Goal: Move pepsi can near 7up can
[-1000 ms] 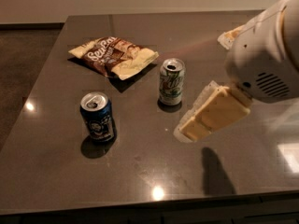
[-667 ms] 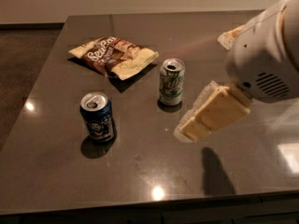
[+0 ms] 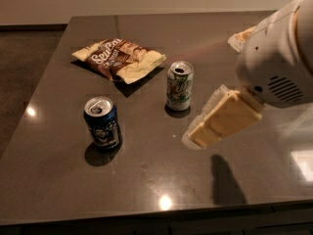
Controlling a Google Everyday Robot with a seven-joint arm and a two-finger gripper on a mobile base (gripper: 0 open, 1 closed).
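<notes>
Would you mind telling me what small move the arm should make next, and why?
Probably swing the gripper left toward the pepsi can: it hovers right of the 7up can, while the pepsi can stands upright and untouched, front-left of the 7up can.

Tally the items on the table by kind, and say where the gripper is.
Cans: 2, the pepsi can and the 7up can
Bags: 1, the snack bag
Total: 3
The gripper hovers over the table, right of the 7up can, touching neither can.
</notes>
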